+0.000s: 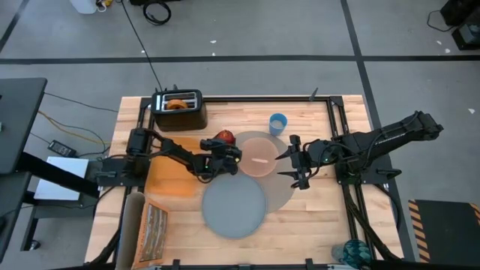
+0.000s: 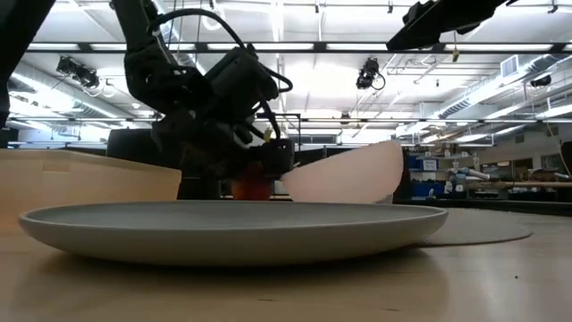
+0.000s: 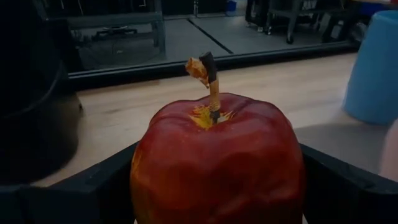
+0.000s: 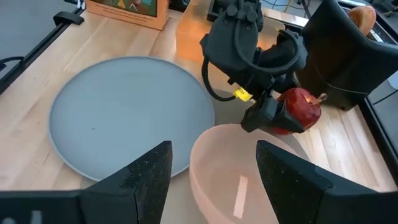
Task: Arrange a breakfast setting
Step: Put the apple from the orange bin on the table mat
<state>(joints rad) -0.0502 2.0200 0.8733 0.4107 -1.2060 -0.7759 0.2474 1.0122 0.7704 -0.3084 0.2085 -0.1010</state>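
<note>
A red apple with its stem up sits between the fingers of my left gripper, just left of the translucent pink bowl. The bowl stands on the round grey-tan mat. The grey plate rests on the table, overlapping the mat's near-left edge. The blue cup stands beyond the mat. The bagel sticks out of the black toaster. My right gripper is open at the bowl's right rim, touching nothing that I can see. I make out no spoon. My left gripper pinches the apple's two sides low on its body, between its two fingers. The fingers come about level from the table's near side, pointing toward the far edge. The apple stands upright, stem up; whether it is clear of the table I cannot tell.
An orange translucent bin stands under my left arm. A flat printed box lies at the near left. The toaster stands at the far left, close behind the apple. Bare wood shows at the table's near right.
</note>
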